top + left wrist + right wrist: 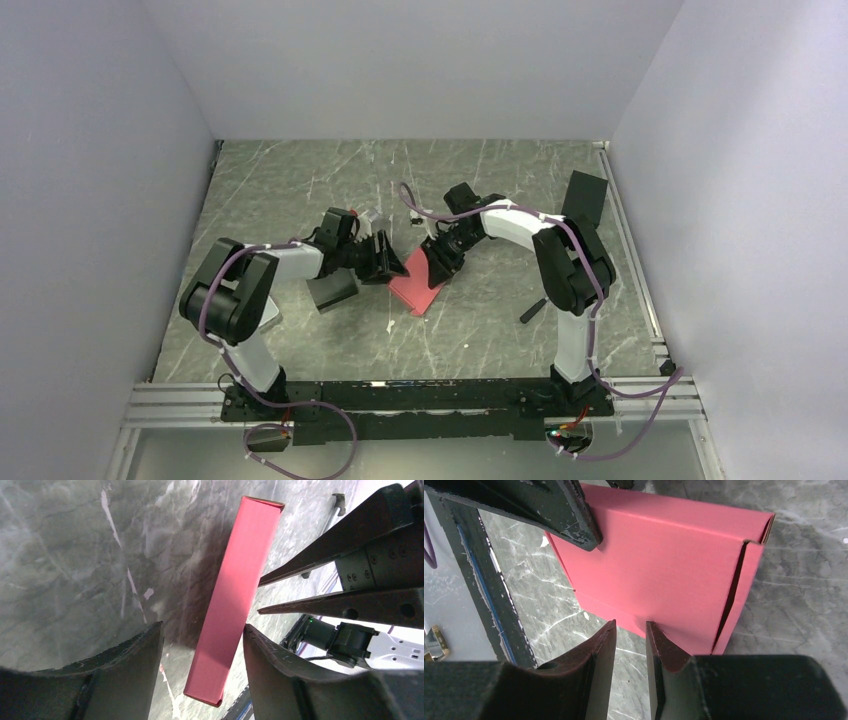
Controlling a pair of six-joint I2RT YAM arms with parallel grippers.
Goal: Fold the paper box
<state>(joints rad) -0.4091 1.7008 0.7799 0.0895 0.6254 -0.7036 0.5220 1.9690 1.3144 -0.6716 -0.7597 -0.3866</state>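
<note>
The paper box (421,287) is a flat red-pink box resting on the marbled table between the two arms. In the left wrist view the paper box (235,590) shows edge-on, standing between my left gripper's (202,626) open jaws. The right finger (280,670) touches its side and the left finger (130,665) stands apart from it. My right gripper (631,623) sits at the box's (664,565) near edge, its jaws a narrow gap apart with only table showing between them. One left-arm finger (559,510) rests at the box's far corner. From above, the left gripper (395,265) and right gripper (440,262) flank the box's upper end.
A larger black box (585,197) stands at the back right by the table's edge rail. A small white scrap (390,327) lies in front of the paper box. White walls close in the table on three sides, and the arm-base rail (420,400) runs along the near edge.
</note>
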